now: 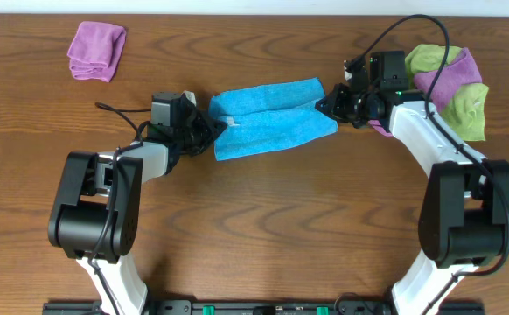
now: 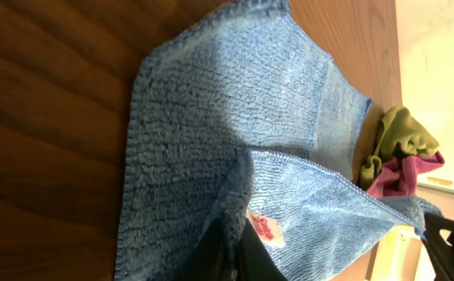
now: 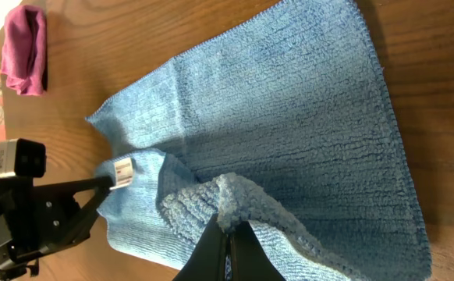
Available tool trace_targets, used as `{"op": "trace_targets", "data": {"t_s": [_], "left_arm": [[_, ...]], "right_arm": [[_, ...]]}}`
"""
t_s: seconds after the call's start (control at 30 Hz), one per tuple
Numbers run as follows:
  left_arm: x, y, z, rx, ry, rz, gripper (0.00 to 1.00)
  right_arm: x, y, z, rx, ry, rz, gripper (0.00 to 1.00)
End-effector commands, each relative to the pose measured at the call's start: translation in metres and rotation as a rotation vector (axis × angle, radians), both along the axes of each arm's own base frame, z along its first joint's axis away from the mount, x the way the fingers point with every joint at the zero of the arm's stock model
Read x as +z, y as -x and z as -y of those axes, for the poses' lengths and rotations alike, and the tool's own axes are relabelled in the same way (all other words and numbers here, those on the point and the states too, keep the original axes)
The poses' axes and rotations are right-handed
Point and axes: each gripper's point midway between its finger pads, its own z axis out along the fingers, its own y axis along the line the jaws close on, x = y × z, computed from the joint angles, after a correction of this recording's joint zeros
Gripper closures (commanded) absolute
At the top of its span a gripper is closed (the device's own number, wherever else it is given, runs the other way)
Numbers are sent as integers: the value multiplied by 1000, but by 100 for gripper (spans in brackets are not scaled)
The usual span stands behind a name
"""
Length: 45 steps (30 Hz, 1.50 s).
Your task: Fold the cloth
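Your left hand (image 1: 214,128) grips the left edge of the blue cloth (image 1: 272,118) mid-frame, your right hand (image 1: 323,105) pinches its right edge, the right edge raised off the bench (image 1: 263,219).

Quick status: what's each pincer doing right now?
Left pincer: closed, holding the blue cloth.
Right pincer: closed, holding the blue cloth too.

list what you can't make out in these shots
1. Print on the tag: left wrist view, too small and blurred.
2. Fingers of the left gripper: left wrist view, dark, cut off by the bottom edge.
3. Fingertips of the right gripper: right wrist view, buried in the pinched fold of the cloth.
4. Part of the pile: overhead, covered by the right arm.
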Motion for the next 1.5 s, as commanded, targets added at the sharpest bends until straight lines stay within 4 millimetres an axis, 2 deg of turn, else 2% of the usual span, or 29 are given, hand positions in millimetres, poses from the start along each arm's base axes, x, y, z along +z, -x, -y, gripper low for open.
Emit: {"op": "trace_targets", "data": {"t_s": [0.0, 0.2, 0.4, 0.63, 0.77, 1.07, 1.13, 1.3, 1.47], "left_arm": [[2, -10, -11, 18, -4, 20, 94], [29, -40, -30, 37, 5, 111, 94], [49, -61, -35, 67, -17, 157, 94], [53, -69, -38, 86, -52, 165, 94], [51, -75, -43, 115, -78, 170, 94], [52, -117, -36, 98, -48, 172, 94], [50, -119, -36, 90, -57, 155, 94], [51, -114, -31, 57, -31, 146, 95], [41, -86, -27, -46, -48, 65, 94]], "right_arm": [[0, -3, -6, 9, -14, -2, 98], [7, -11, -10, 19, -30, 48, 98], [13, -25, -9, 6, -31, 113, 98], [-5, -40, -10, -17, -50, 102, 98], [-7, -52, -10, -25, -54, 111, 98], [2, -95, -11, -42, -66, 157, 98], [2, -99, -12, -39, -73, 151, 99], [-8, -90, -10, -34, -56, 100, 99], [-16, -71, -13, 1, -83, 11, 99]]}}
